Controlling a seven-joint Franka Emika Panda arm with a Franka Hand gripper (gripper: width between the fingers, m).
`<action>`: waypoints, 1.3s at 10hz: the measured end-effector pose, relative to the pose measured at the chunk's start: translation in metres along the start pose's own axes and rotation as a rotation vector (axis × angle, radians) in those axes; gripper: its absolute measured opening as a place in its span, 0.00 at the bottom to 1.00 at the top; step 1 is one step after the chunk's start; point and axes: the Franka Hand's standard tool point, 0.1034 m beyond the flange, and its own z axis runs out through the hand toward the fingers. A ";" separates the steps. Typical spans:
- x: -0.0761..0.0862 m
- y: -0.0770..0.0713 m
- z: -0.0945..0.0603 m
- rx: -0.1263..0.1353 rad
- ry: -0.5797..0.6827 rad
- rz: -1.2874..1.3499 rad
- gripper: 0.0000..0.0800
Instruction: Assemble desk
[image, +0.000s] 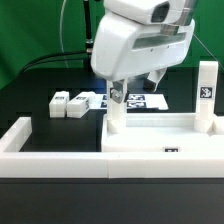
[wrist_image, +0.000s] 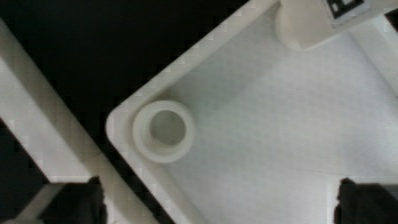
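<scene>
We see the desk's tabletop (image: 145, 140) lying flat at the front of the black table (image: 40, 85), towards the exterior view's right, up against the low white border wall (image: 20, 132). Two leg posts stand upright at its far side: one (image: 117, 116) at the corner on the exterior view's left and a taller-looking one (image: 205, 95) at the exterior view's right edge. Two more legs (image: 60, 103) (image: 78, 105) lie loose side by side on the table, well apart from the slab, and the marker board (image: 140, 101) lies behind the first post. The gripper (image: 116, 94) hangs beside that post, though we cannot tell from the exterior view whether it touches it. In the wrist view its dark fingertips (wrist_image: 63, 205) stand wide apart with nothing between them except the bare slab below, so we read it as spread and empty. The same view shows a round socket (wrist_image: 166, 130) at a rounded corner of the tabletop, with nothing in it.
</scene>
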 end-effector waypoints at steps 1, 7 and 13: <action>0.001 -0.001 0.000 0.000 0.000 0.072 0.81; -0.051 0.041 -0.004 0.184 0.032 0.641 0.81; -0.077 0.057 0.003 0.201 0.006 0.900 0.81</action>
